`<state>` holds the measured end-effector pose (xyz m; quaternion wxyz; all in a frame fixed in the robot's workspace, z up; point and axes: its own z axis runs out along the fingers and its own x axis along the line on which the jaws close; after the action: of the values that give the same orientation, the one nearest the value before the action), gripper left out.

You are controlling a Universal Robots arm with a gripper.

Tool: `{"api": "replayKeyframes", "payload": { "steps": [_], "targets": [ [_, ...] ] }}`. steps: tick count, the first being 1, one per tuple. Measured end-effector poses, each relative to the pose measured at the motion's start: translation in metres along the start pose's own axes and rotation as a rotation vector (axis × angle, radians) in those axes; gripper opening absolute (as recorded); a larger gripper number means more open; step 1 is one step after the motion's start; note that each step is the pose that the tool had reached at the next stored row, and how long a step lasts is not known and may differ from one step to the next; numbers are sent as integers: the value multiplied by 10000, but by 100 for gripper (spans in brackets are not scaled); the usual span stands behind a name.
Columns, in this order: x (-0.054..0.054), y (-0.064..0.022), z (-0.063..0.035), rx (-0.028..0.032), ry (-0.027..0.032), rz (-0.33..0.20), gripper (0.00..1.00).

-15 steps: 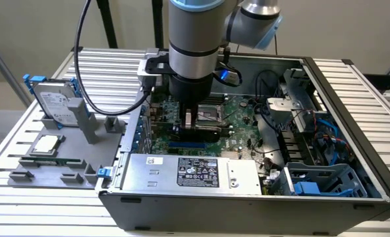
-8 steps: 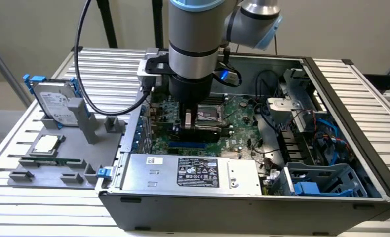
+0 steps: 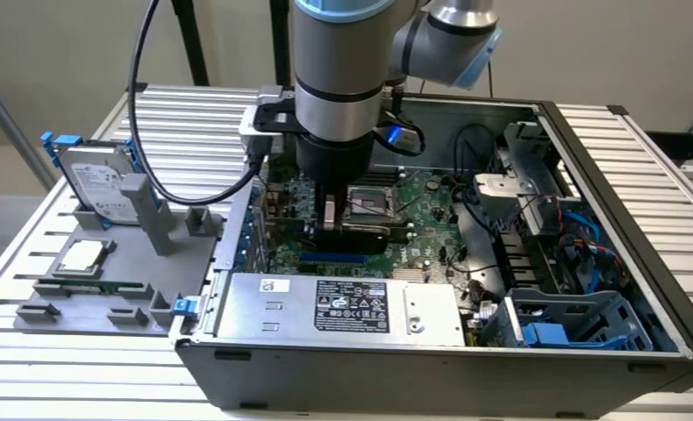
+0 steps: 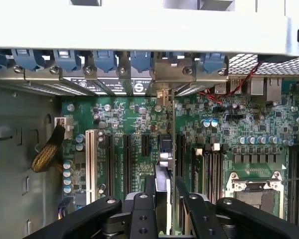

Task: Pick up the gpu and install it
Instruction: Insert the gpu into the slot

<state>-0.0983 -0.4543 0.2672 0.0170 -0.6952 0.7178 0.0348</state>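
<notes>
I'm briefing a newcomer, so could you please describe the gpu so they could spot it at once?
Look inside the open computer case, at the green motherboard under the arm. The gpu stands on edge there, clamped in the gripper. Unlike the bare black slots beside it, it is a thin upright card.

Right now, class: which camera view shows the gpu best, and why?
The wrist view: the gpu stands edge-on between the gripper fingers, over the motherboard slots, its bracket near the rear wall. In the exterior view the arm hides most of it; only a dark bit shows below the gripper.

Tool (image 4: 165, 199) clamped, arm vertical.
</notes>
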Motion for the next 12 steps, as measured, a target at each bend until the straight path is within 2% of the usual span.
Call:
{"api": "replayKeyframes", "payload": {
  "steps": [4, 9, 12],
  "targets": [
    [1, -1, 17, 14, 17, 170, 0],
    [0, -1, 38, 21, 138, 207, 0],
    [-9, -1, 51, 23, 152, 201, 0]
  ]
}}
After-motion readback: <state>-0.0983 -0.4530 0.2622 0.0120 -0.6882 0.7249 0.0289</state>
